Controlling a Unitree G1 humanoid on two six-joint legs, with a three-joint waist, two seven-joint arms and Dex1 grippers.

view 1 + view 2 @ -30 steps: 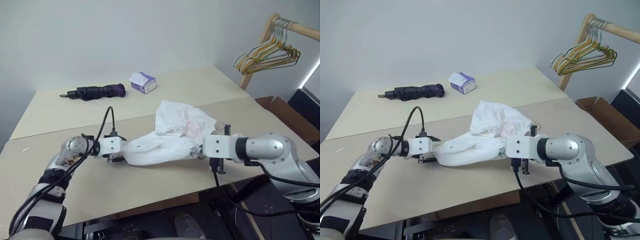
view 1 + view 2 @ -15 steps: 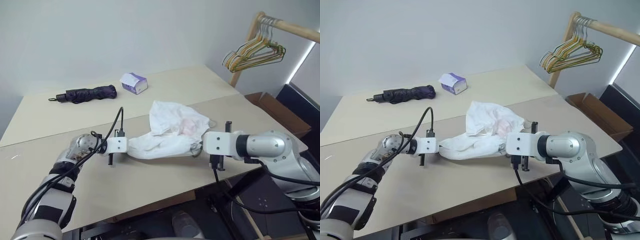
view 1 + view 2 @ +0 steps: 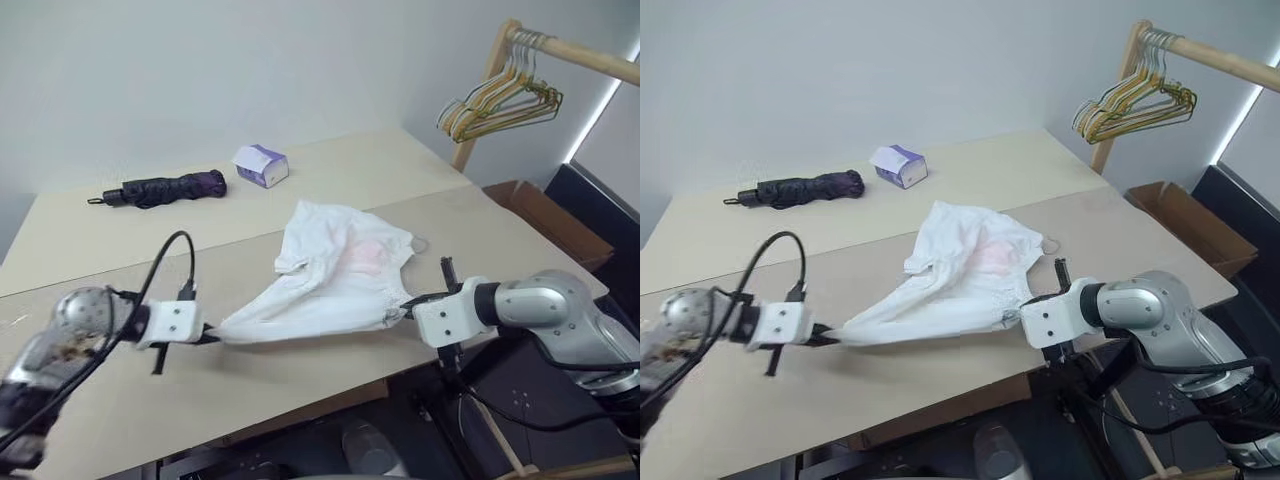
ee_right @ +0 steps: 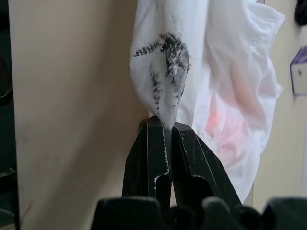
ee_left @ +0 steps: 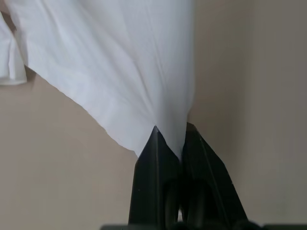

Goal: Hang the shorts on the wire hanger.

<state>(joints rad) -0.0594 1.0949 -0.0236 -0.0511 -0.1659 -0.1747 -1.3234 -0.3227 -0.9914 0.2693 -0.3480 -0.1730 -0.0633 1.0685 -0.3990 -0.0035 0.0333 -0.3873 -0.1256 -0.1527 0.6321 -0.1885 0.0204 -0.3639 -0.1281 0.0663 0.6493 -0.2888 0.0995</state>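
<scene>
Left gripper (image 3: 208, 337) clamped on one corner of the shorts (image 3: 335, 275), low over the near part of the bench (image 3: 120, 400), black fingers (image 5: 156, 158) pinched together on the cloth. Shorts stretched taut along the near edge between both grippers, front hem lifted, rear part with the pink tinge resting on the bench. Behind, well apart, a folded umbrella (image 3: 160, 187) and a small tissue box (image 3: 259, 165) near the far edge; wide bare bench around both. Right gripper (image 3: 408, 305) pinching the other corner, fingers (image 4: 153, 153) closed on a bunched fold with dark marks, close to the front edge. Far right, off the bench, several other hangers on a wooden rail (image 3: 560, 48); the wire hanger for the shorts lies under them on the bench, its hook poking out at their right side.
</scene>
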